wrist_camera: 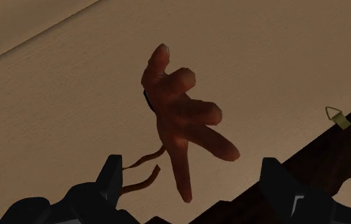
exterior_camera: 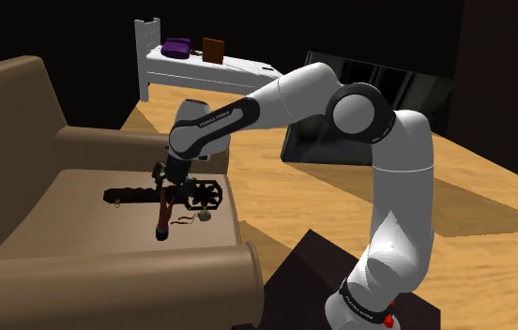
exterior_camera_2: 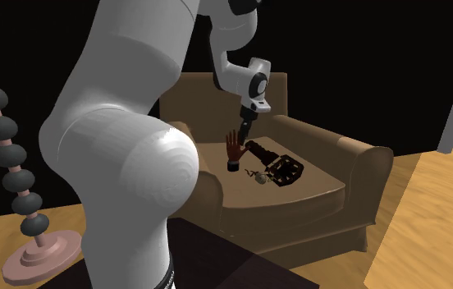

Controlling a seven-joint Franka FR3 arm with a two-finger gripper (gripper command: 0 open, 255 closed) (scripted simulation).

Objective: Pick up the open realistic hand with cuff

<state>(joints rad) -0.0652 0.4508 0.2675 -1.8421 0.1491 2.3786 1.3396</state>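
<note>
The reddish-brown hand [wrist_camera: 182, 121] stands upright on its dark cuff [exterior_camera_2: 233, 166] on the armchair's seat cushion [exterior_camera_2: 299, 197], fingers spread and pointing up. It also shows as a slim brown shape [exterior_camera: 160, 217] in the shoulder view. My gripper [wrist_camera: 193, 191] hangs just above it, open. Its fingers [wrist_camera: 110, 179] stand apart on either side of the fingertips without touching them. In the second exterior view the gripper [exterior_camera_2: 240, 134] is a little above and beside the hand [exterior_camera_2: 232, 149].
A black pedal-like object [exterior_camera_2: 281, 169] lies on the seat right beside the hand, with a small corded item [exterior_camera_2: 259, 175] in front. The brown armchair's arms [exterior_camera: 107, 141] and back [exterior_camera: 4, 122] enclose the seat. A white bench [exterior_camera: 201, 67] stands behind.
</note>
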